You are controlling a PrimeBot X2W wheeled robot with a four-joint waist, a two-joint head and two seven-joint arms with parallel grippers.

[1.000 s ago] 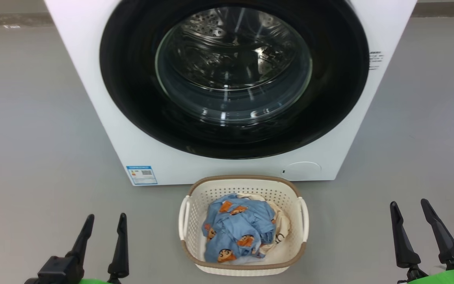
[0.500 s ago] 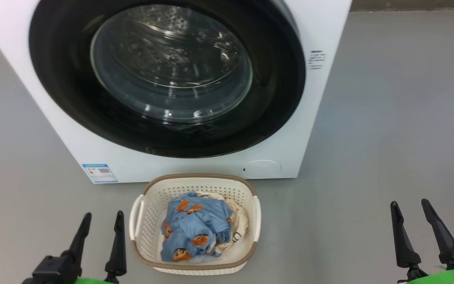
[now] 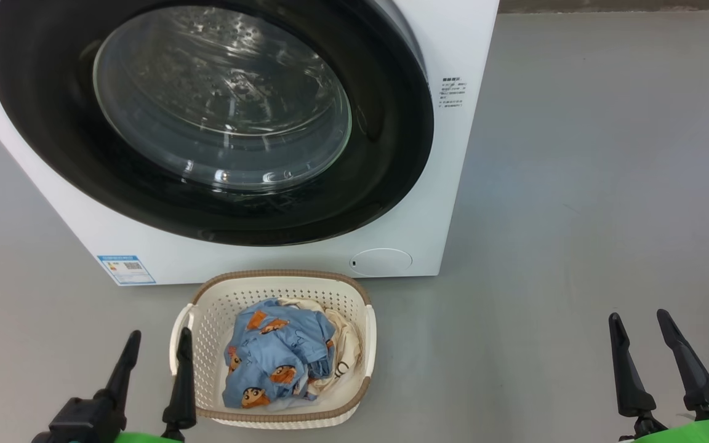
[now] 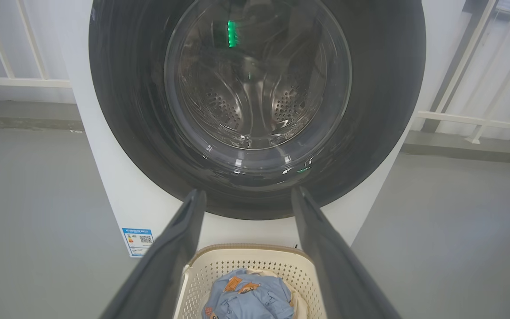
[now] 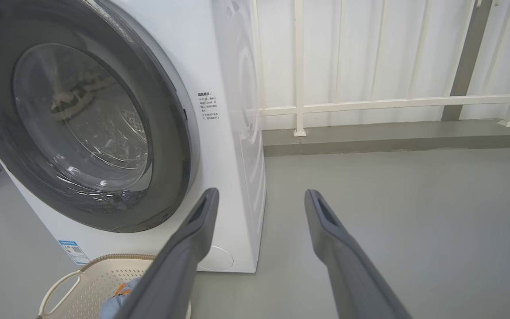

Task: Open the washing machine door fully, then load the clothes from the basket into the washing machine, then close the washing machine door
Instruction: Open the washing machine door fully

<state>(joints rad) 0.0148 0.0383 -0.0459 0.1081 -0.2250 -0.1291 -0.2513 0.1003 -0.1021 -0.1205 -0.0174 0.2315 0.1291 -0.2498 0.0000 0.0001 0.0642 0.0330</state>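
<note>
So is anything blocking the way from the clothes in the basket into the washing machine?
Yes. The washing machine door is shut across the opening of the washing machine, just behind the basket holding the clothes. It has to swing open first.

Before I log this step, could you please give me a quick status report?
Left gripper open, right gripper open, both empty. Washing machine door shut. Clothes in basket, on floor just below door.
</note>
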